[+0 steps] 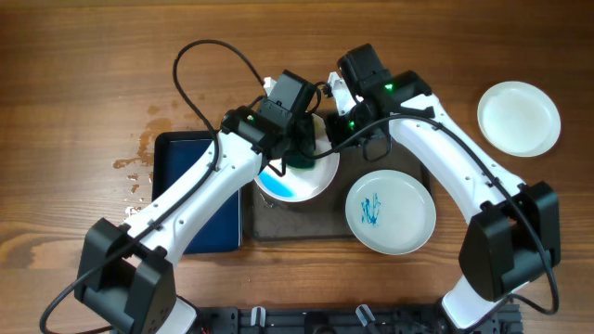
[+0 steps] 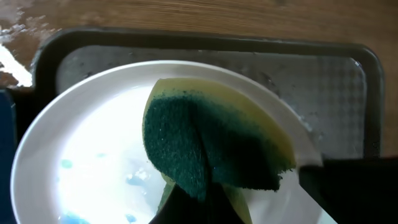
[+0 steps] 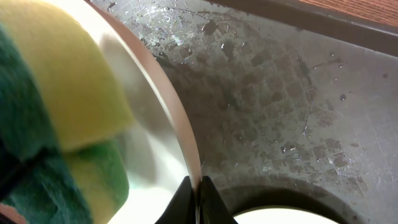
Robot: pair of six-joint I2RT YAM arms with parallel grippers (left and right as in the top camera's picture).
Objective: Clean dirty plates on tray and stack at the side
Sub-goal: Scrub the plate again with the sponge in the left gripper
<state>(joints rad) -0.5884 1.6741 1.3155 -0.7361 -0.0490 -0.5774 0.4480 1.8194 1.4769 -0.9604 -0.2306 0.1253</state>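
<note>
Blue tray (image 1: 190, 199) on bench (image 1: 74, 93), at 9 o'clock of grey tray (image 1: 297, 223). Left gripper (image 2: 205, 202) pressed together on folded green-yellow sponge (image 2: 211, 143); the sponge rests on the smeared plate (image 2: 87, 149) over the tray's left half. Right gripper (image 3: 196, 196) pinches that plate's rim at 1 o'clock. Scribbled plate (image 1: 391, 211) at 4 o'clock, over the tray's right end. Clean plate (image 1: 519, 118) at 2 o'clock, on bench, well apart.

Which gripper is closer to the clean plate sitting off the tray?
Right. The right gripper pinches the rim of the wet plate on the side toward the clean plate; the left gripper presses a sponge on that wet plate, farther off.
</note>
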